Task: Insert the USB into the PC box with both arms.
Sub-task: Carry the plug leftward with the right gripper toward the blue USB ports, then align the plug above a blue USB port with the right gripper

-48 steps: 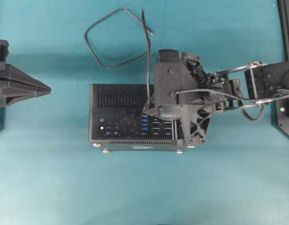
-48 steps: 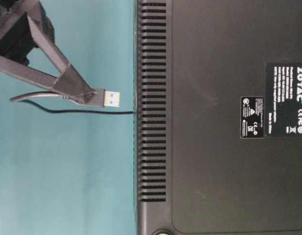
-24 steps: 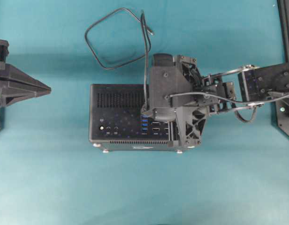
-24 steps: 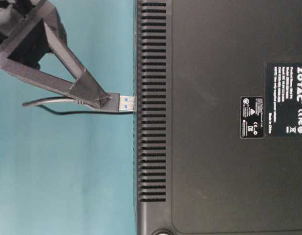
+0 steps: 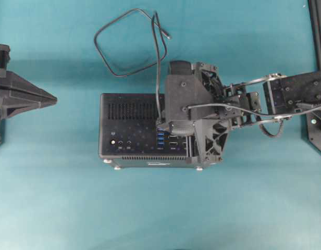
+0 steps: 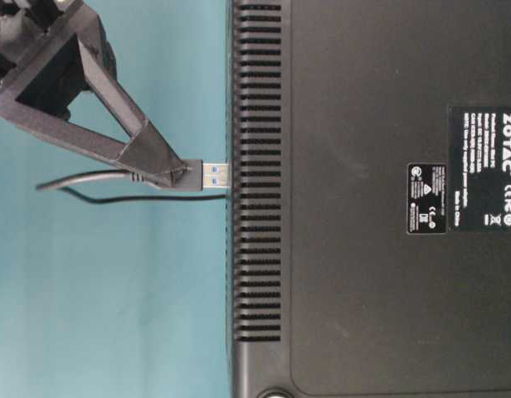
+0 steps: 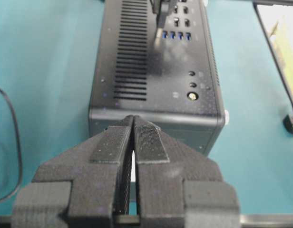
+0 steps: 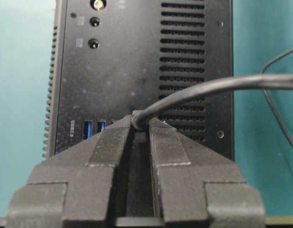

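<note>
Right gripper [image 6: 187,170]: clamped narrow on the dark body of the USB plug [image 6: 207,176]; in the right wrist view the two fingers [image 8: 111,142] pinch the plug where the cable leaves it.
USB plug: held level in the table-level view, its silver shell with the blue tongue pointing at the PC box [image 6: 363,124]; the tip sits right at the box's face, and I cannot tell whether it has entered a socket.
Change over the last second: a second ago a clear gap of teal showed between the plug tip and the box; half a second ago that gap had closed, and the plug is at about the same spot now.
Right arm [image 5: 285,96]: in the overhead view its wrist block has shifted a little leftward across the box since a second ago and covers the box's right part.
USB cable [image 5: 121,44]: a thin black loop lying on the teal table [image 5: 150,208] above the box in the overhead view, running down to the gripped plug; the loop's shape has altered slightly as the plug moved.
PC box: lies flat mid-table, vent slots and port row up, four blue sockets [image 5: 160,136] just left of the right gripper; it has not moved.
Left gripper [image 5: 48,98]: fingers pressed together with nothing between them, well apart from the box's left end; unchanged.
Left wrist view: the closed fingertips [image 7: 132,126] point at the box's near end.
</note>
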